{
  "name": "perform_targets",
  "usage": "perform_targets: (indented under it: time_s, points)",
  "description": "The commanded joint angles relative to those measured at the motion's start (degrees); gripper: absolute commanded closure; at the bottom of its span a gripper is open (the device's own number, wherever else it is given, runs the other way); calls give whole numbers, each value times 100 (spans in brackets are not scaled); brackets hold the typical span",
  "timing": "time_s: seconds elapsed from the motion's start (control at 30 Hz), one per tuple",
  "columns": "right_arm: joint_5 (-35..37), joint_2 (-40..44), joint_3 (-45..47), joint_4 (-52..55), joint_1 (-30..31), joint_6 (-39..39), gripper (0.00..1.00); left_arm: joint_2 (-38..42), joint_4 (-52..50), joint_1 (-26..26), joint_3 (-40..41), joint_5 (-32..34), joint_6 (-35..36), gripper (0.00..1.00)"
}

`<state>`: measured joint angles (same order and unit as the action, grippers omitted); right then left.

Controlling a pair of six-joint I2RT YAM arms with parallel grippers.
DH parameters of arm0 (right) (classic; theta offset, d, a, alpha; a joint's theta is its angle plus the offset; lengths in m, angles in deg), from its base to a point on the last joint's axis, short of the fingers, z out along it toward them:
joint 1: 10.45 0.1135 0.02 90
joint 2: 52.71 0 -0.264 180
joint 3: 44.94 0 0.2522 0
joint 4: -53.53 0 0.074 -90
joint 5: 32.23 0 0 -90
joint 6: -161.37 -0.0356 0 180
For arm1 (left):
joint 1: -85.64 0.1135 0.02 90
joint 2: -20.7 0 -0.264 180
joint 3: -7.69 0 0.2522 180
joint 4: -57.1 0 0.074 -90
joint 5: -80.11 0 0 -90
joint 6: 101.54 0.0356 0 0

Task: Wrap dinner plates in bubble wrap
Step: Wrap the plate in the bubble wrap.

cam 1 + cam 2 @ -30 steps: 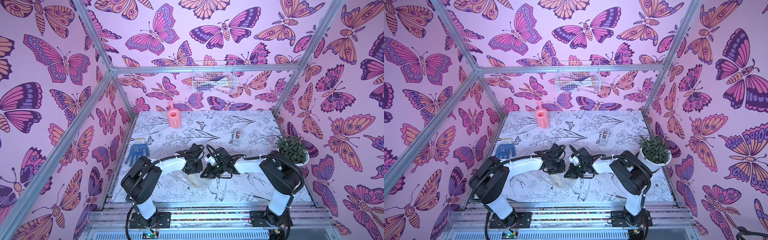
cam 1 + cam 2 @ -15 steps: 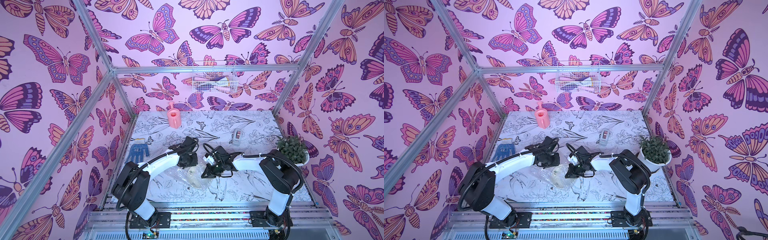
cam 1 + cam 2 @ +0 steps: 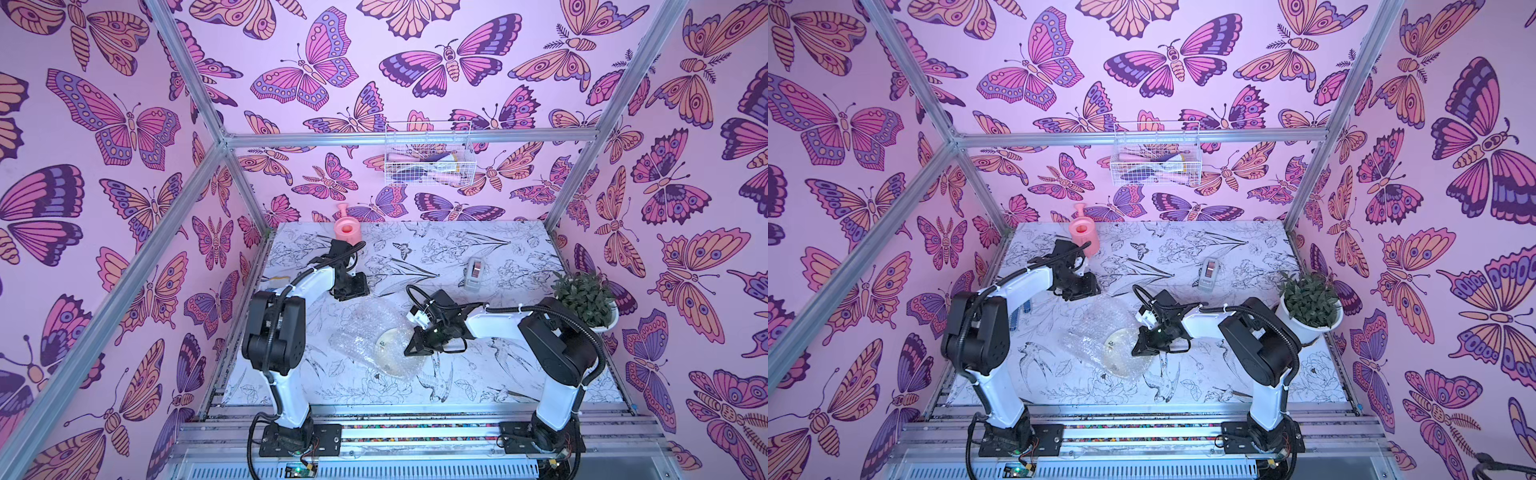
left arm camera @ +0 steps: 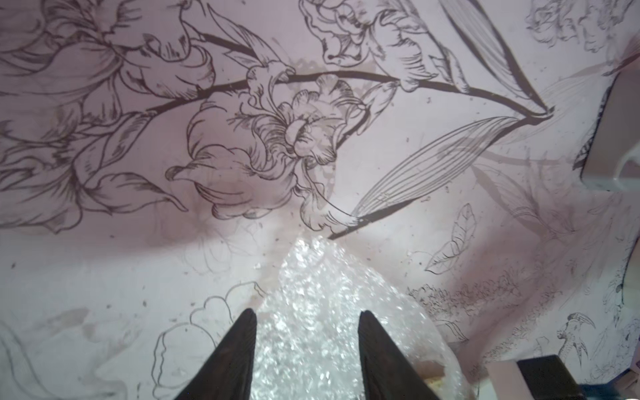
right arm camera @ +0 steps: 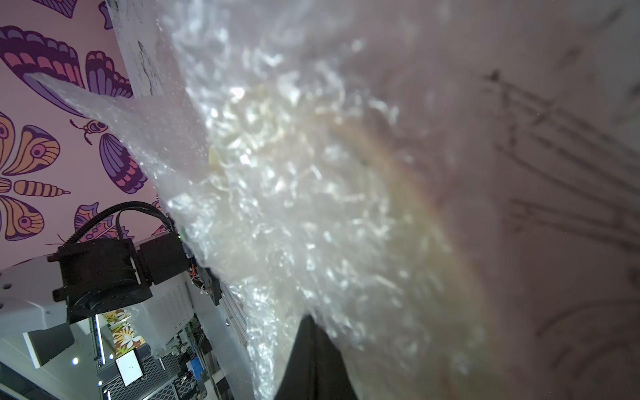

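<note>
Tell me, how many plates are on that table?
1. The plate lies front-middle on the table, partly under the bubble wrap, beside the right gripper. The crinkled wrap could hide another.

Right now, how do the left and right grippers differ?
The left gripper has its jaws apart, with bubble wrap showing between them; the right gripper is shut. The left gripper sits at the wrap's far corner, away from the plate; the right gripper sits at the plate's edge. Both are at the same sheet.
</note>
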<state>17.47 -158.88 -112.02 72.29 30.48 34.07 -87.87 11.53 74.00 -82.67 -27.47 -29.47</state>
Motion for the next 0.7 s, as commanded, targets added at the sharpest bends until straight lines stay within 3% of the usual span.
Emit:
perform_targets:
  time_s: [0.0, 0.13, 0.27, 0.4, 0.67]
  points:
    - [532, -212, 215, 581, -66, -73, 100, -219, -284, 268, -193, -477, 535, 49]
    - [532, -176, 243, 555, -62, -111, 99, -491, -287, 316, -263, -697, 929, 48]
    - [531, -170, 243, 537, -67, -136, 99, -787, -217, 349, -350, -1395, 875, 48]
    - [515, -167, 249, 462, -56, -193, 99, -931, -158, 340, -303, -1397, 786, 50]
    - [497, -177, 268, 363, -53, -260, 99, -894, 220, 338, -50, -1926, 588, 69]
